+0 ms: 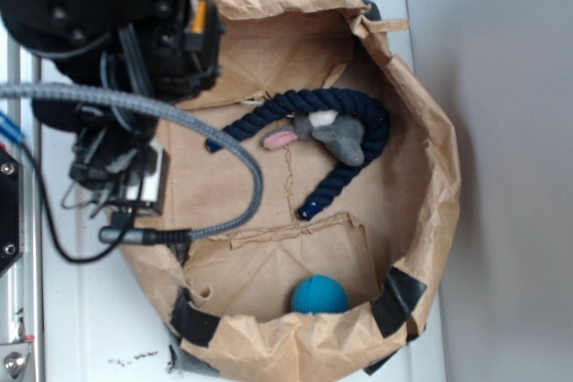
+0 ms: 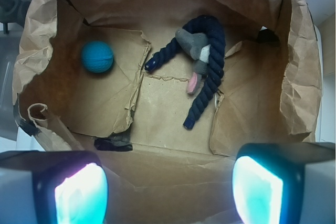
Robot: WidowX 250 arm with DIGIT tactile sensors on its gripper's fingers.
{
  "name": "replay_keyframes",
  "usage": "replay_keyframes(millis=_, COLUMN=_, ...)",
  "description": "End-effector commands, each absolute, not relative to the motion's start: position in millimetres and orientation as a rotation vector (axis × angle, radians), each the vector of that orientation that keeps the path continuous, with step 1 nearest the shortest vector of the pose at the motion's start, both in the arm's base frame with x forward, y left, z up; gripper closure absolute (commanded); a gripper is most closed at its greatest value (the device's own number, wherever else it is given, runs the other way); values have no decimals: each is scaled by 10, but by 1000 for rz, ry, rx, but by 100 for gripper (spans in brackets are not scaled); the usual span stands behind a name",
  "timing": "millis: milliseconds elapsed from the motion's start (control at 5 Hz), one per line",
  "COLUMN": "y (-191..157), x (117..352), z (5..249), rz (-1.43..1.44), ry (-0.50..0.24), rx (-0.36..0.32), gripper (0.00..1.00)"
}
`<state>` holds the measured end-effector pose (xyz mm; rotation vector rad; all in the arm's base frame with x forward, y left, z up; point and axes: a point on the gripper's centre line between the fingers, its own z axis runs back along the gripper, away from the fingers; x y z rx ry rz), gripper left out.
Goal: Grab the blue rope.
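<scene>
The blue rope (image 1: 354, 145) (image 2: 207, 72) is a thick navy twisted cord bent like a hook, lying on the floor of a brown paper bag (image 1: 430, 131) (image 2: 173, 129). A small grey plush toy with a pink tip (image 1: 336, 134) (image 2: 195, 48) lies across its bend. My gripper (image 2: 169, 192) is open, its two glowing teal pads wide apart with only bag paper between them, above the bag's near wall and well short of the rope. In the exterior view the arm (image 1: 116, 51) hangs over the bag's left rim; its fingers are hidden there.
A round teal ball (image 1: 320, 295) (image 2: 97, 56) rests in a corner of the bag. Crumpled paper walls ring the floor, with black tape patches (image 1: 398, 300) on the rim. A grey braided cable (image 1: 224, 154) loops over the left side. The bag stands on a white surface (image 1: 501, 221).
</scene>
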<state>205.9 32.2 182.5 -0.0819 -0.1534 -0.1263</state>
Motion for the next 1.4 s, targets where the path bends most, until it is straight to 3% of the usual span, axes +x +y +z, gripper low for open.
replay_keyframes(millis=0, y=179, x=2425, z=1333, rz=20, ry=-151, rx=9, gripper=0)
replay_keyframes(millis=200, y=172, x=2540, z=1194, rz=74, ry=-202, rx=26, gripper=0)
replay_keyframes(millis=600, y=351, x=2559, z=990, rz=131, ry=-239, rx=4, gripper=0)
replay_keyframes(millis=800, y=410, x=2415, z=985, rz=122, ry=-269, rx=10, gripper=0)
replay_keyframes(millis=1000, y=521, x=2356, z=897, rz=109, ry=-288, rx=-25, gripper=0)
replay_keyframes(millis=1200, y=644, x=2318, z=714, rz=118, ry=-302, rx=-16, gripper=0)
